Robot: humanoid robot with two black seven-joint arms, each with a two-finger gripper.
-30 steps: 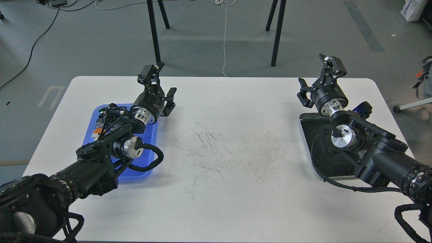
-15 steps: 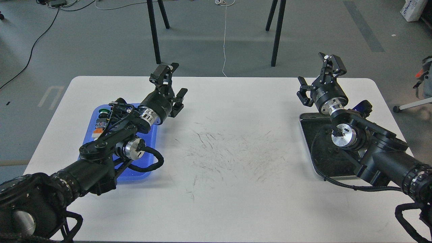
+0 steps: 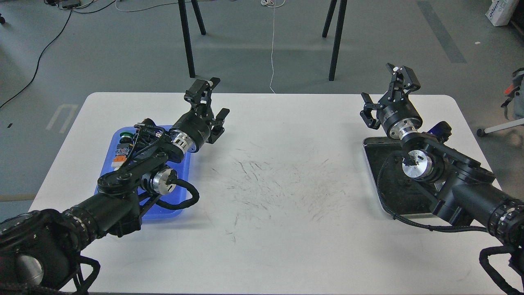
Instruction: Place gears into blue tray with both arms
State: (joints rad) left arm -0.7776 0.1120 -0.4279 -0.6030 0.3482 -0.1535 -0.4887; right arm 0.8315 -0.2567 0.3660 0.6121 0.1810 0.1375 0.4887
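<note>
We look down at a white table (image 3: 270,229) with thin dark scratch marks in its middle. Our left arm (image 3: 123,180) reaches in over the blue tray (image 3: 107,164), which lies flat near the left side of the table. Most of the tray is hidden under that arm. At the tray's far end we can see a few small things: a green round piece (image 3: 126,135) and a little orange block (image 3: 119,152). We cannot make out any gears from here; they may be too small or hidden.

Our left gripper (image 3: 212,106) is held up above the bare table, just past the tray's far right corner. Its two fingers are spread apart and hold nothing.

Our right arm (image 3: 454,180) reaches in over a silver metal tray (image 3: 370,164) with a black lining, near the right side of the table. Our right gripper (image 3: 387,96) is raised above the far end of that tray. Its fingers are spread apart too, with nothing between them.

The two grippers are well apart from each other.
</note>
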